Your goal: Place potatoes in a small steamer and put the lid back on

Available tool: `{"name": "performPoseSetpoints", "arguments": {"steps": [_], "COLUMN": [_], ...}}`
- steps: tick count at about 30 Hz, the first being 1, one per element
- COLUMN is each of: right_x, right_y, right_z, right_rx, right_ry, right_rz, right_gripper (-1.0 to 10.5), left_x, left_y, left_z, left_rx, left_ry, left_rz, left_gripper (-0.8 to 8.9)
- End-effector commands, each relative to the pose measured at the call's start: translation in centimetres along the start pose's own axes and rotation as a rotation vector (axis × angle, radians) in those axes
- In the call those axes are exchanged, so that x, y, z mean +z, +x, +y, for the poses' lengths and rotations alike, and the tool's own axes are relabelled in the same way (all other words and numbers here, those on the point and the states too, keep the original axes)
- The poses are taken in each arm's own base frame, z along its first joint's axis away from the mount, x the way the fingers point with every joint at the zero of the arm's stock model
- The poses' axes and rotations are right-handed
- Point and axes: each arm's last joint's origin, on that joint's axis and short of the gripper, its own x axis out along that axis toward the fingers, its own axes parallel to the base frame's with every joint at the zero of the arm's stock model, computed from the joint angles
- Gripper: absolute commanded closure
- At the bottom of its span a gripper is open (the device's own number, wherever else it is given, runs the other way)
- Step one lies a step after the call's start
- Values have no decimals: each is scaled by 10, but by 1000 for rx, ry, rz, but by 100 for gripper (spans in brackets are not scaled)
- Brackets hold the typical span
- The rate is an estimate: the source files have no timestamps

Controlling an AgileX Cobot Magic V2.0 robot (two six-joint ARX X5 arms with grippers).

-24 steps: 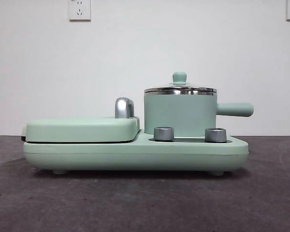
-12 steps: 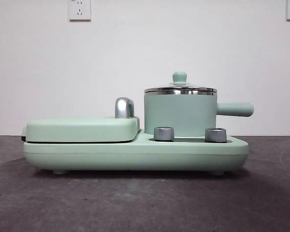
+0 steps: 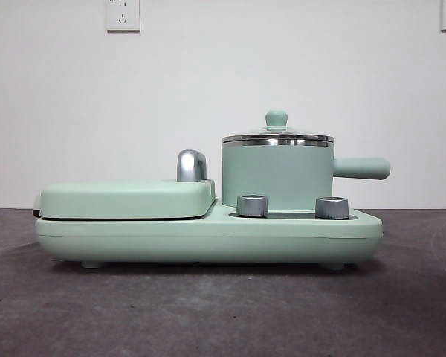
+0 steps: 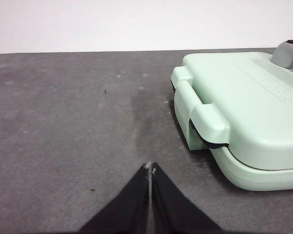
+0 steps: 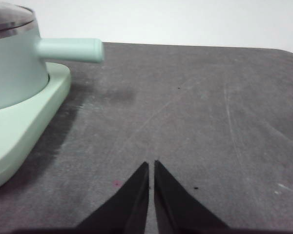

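Left hand (image 4: 150, 168) – jaws clenched tip to tip, grasping nothing, low over the bare grey worktop (image 4: 63, 122) just off the latch end of the flat green grill cover (image 4: 249, 97). Right hand (image 5: 151, 165) – likewise clenched and empty, over the worktop beyond the small steamer's handle (image 5: 71, 49). The small steamer (image 3: 276, 178) stands upright on the mint-green cooker base (image 3: 208, 236), beside the closed grill cover, its handle pointing away from that cover. The lid (image 3: 276, 137) sits on the steamer's steel rim, knob up. Two grey dials (image 3: 252, 205) line the base in front of the steamer. The potato is not visible in any view.
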Motion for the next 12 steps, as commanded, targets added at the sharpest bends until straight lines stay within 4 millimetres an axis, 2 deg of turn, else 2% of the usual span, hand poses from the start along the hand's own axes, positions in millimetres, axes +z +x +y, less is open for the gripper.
{"name": "performPoseSetpoints", "arguments": {"steps": [1,12], "right_x": [-2,-2], "right_y": [0,0], "right_z": [0,0], "right_rx": [-3,10], "right_ry": [-33,-46], "right_rz": [2,5], "right_gripper": [930,930], "left_x": [-7,-7], "left_y": [2,2], "left_z": [0,0], "left_rx": [1,1], "left_ry": [10,10], "left_rz": [25,25], "left_gripper": [809,809]}}
